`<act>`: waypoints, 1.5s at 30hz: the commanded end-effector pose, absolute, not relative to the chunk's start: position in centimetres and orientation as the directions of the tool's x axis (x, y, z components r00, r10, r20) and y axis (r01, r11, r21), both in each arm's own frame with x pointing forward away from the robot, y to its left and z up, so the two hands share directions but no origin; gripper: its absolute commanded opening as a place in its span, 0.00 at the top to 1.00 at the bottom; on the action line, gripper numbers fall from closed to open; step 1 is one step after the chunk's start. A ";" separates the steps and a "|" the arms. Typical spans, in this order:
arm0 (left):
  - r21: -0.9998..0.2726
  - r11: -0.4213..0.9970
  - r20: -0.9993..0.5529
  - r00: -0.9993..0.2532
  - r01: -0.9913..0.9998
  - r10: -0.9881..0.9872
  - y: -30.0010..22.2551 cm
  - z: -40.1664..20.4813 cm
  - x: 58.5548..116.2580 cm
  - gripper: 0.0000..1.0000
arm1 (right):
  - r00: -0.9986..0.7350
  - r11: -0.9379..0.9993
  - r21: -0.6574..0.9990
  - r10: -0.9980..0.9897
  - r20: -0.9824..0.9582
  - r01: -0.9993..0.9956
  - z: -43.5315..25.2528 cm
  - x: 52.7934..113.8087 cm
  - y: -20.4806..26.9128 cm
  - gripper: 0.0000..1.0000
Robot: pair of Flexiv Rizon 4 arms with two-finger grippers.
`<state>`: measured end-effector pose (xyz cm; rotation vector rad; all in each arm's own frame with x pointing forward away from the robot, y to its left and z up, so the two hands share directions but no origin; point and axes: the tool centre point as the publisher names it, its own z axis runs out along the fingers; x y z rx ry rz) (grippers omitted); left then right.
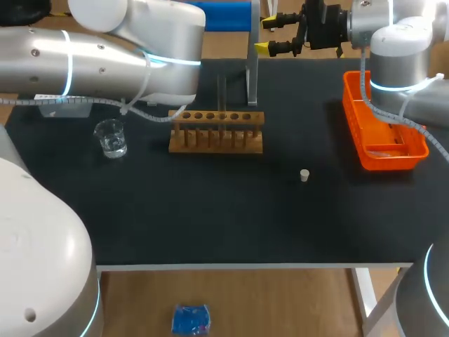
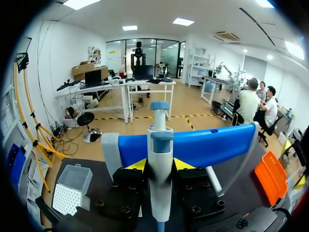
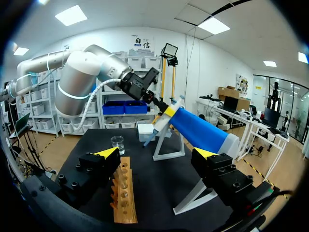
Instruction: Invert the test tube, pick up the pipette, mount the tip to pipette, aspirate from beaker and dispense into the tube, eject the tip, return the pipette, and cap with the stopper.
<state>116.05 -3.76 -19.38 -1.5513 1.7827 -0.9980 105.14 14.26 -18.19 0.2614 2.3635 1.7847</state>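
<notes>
My left gripper (image 2: 159, 165) is shut on the white and blue pipette (image 2: 160, 159), which stands upright between its yellow tips against the blue pipette stand (image 2: 203, 147). In the right wrist view this grip (image 3: 163, 110) sits at the stand's upper end. In the head view the left arm hides its own gripper. My right gripper (image 1: 270, 35) hangs open and empty at the table's far side, above the wooden rack (image 3: 124, 191). A clear tube (image 1: 222, 98) seems to stand in the rack (image 1: 216, 131). The beaker (image 1: 111, 137) is left of the rack. The small stopper (image 1: 304, 175) lies to the rack's right.
An orange tray (image 1: 382, 133) sits at the right edge, under my right arm. A white tip box (image 2: 71, 189) stands beside the stand's foot, also seen past the beaker (image 3: 145, 129). The stand's white leg (image 1: 251, 63) rises behind the rack.
</notes>
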 end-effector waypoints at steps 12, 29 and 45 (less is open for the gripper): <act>-0.798 0.049 0.072 -0.177 -0.600 -0.982 -4.5 -21.4 116.9 0.85 | -0.971 0.272 0.961 0.239 -0.027 0.040 -18.1 105.1 14.2 0.00; -0.813 0.024 0.094 -0.171 -0.582 -0.981 -4.9 -20.4 114.8 0.00 | -0.971 0.272 0.961 0.239 -0.027 0.040 -18.1 105.1 14.2 0.00; -0.900 0.109 0.103 -0.450 -0.422 -0.887 -6.4 -15.2 106.4 0.00 | -0.971 0.272 0.961 0.239 -0.027 0.040 -18.1 105.1 14.2 0.00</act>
